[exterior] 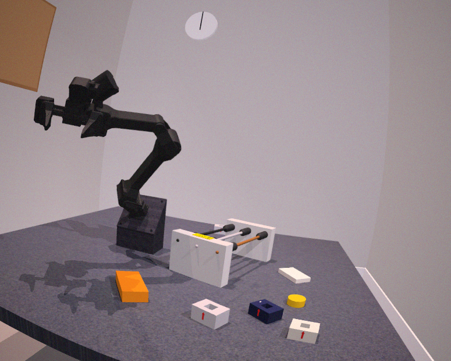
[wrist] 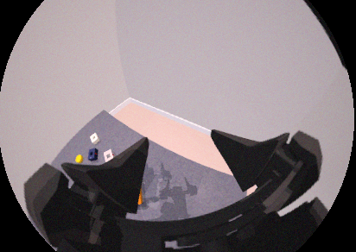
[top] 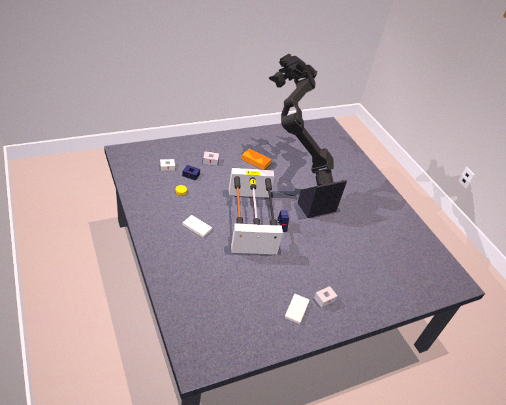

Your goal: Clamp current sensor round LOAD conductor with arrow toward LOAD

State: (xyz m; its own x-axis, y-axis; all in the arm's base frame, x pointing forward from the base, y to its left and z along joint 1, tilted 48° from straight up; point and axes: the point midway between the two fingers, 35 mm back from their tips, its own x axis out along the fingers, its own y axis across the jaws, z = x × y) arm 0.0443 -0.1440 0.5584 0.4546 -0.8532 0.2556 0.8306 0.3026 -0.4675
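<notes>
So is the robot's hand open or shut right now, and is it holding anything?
Hand: open, holding nothing, raised high above the table.

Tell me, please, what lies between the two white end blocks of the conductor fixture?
Three conductors span the white blocks: orange, white and dark. A dark blue sensor stands beside the dark one. Their shadows mark the table beneath.
</notes>
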